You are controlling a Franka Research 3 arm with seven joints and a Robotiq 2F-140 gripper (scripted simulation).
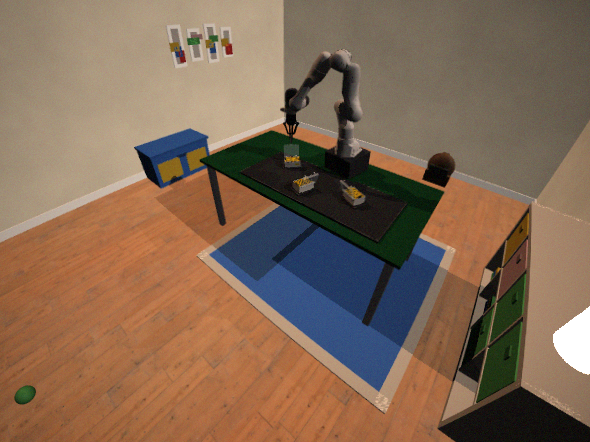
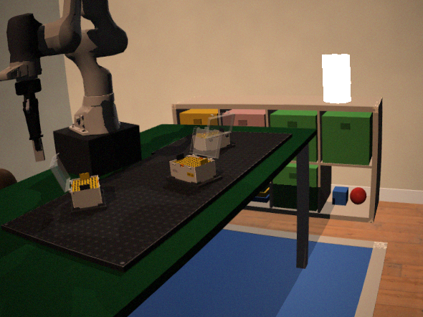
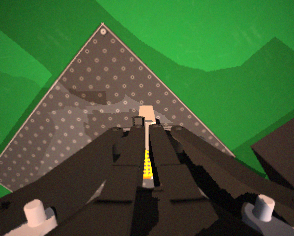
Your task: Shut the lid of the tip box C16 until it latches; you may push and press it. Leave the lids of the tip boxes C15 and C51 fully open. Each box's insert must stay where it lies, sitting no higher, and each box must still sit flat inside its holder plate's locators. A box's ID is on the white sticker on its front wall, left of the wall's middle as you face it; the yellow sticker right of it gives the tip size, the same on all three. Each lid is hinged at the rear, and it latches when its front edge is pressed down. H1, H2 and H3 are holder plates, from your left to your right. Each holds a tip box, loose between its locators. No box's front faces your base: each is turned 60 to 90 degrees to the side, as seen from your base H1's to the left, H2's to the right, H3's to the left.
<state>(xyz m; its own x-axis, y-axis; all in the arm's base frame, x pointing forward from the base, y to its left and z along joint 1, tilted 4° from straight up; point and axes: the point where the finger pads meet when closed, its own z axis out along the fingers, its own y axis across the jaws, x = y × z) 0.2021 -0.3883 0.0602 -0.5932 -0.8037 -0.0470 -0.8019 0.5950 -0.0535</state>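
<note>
Three white tip boxes with yellow tips stand on the black perforated plate [image 2: 150, 197], each with its clear lid open. The near box [image 2: 84, 191] has its lid [image 2: 59, 173] tilted up on the side toward the arm. The middle box [image 2: 193, 168] and the far box [image 2: 215, 138] lie further along the plate. The stickers are too small to read. My gripper [image 2: 37, 150] is shut and empty, pointing down, a little above the near box's lid. In the top view my gripper [image 1: 291, 129] hangs over that box [image 1: 291, 159]. In the wrist view my shut fingers [image 3: 145, 122] cover most of the box; yellow tips [image 3: 146, 167] show between them.
The arm's black base block [image 2: 97, 150] stands on the green table right behind the near box. The plate's corner [image 3: 102, 31] and the green table top lie ahead in the wrist view. A shelf with coloured bins [image 2: 287, 140] stands beyond the table.
</note>
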